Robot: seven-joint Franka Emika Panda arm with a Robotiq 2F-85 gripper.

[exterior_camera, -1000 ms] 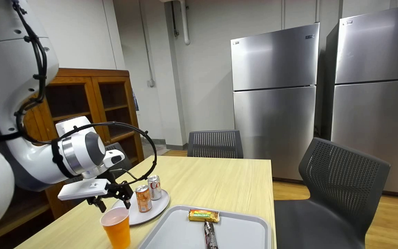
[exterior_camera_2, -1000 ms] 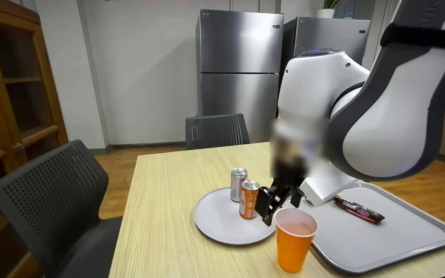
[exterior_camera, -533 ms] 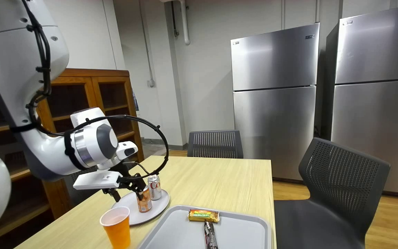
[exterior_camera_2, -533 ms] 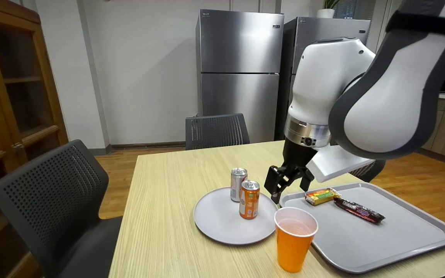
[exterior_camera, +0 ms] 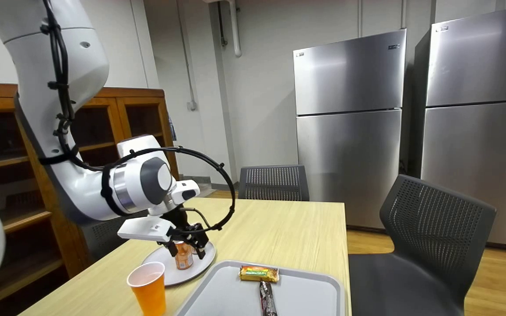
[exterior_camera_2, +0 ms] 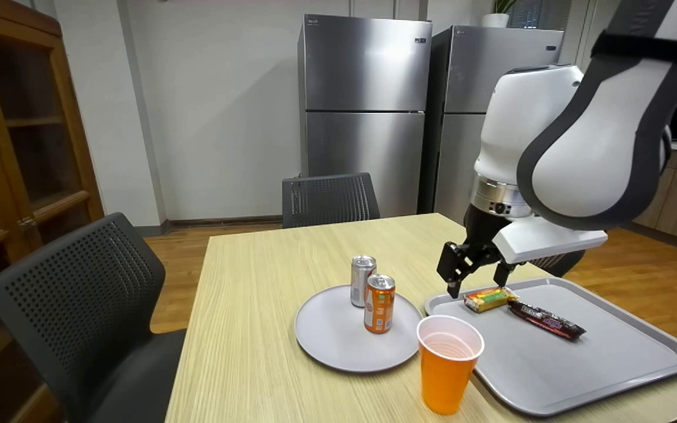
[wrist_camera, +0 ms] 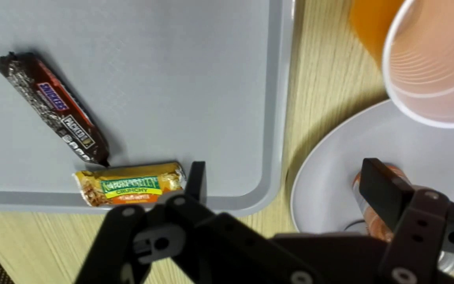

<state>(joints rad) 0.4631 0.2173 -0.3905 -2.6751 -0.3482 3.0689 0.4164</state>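
Position of the claw (wrist_camera: pixel 290 179): jaws spread wide above the table (wrist_camera: pixel 321 71)

Directions follow the wrist view, from left to right.

The Snickers bar (wrist_camera: pixel 53 106) lies slanted on the gray tray (wrist_camera: pixel 179 79), to the far left of the claw. The granola bar (wrist_camera: pixel 130 185) (yellow wrapper, green label reading "Nature Valley Crunchy") lies along the tray's rim, between the Snickers bar and the claw. Its right end appears just beside the jaw on the left of that view. In both exterior views the granola bar rests flat on the tray, lower than the claw.

The claw points downward, with its jaws wide apart. The space between them frames the corner of the tray, a strip of the table and the edge of the plate (wrist_camera: pixel 329 169).

The plate extends beneath and to the right of the claw. The orange can (exterior_camera_2: pixel 379 305) stands upright on it, partly hidden by the jaw on the right of the wrist view. The silver can (exterior_camera_2: pixel 362 282) stands upright just beside the orange can. The orange cup (wrist_camera: pixel 373 27) stands upright on the table, to the upper right of the claw, near the plate and the tray.
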